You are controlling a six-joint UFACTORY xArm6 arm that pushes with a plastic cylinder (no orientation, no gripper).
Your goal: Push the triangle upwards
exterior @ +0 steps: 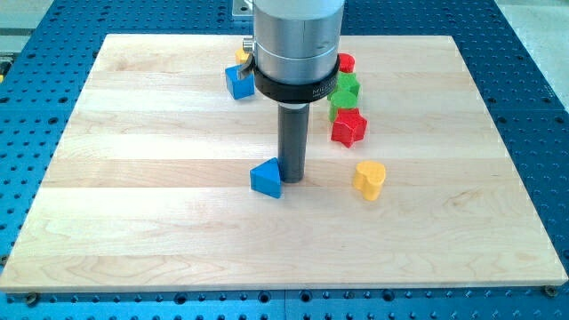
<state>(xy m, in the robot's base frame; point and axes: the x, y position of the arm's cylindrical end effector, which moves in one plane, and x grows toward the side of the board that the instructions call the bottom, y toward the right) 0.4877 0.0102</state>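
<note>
My tip (292,179): a bare rod grasping nothing, sitting just to the view's right of the blue triangle (266,179), apparently touching it. Triangle is lying mid-board (133,222). Yellow heart block (369,180) is resting further right; red star block (348,128) and green block (345,93) are sitting above.

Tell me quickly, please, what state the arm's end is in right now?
No gripper: my tip, the dark rod's lower end, holds nothing and sits against the right side of the blue triangle block on the wooden board.
</note>
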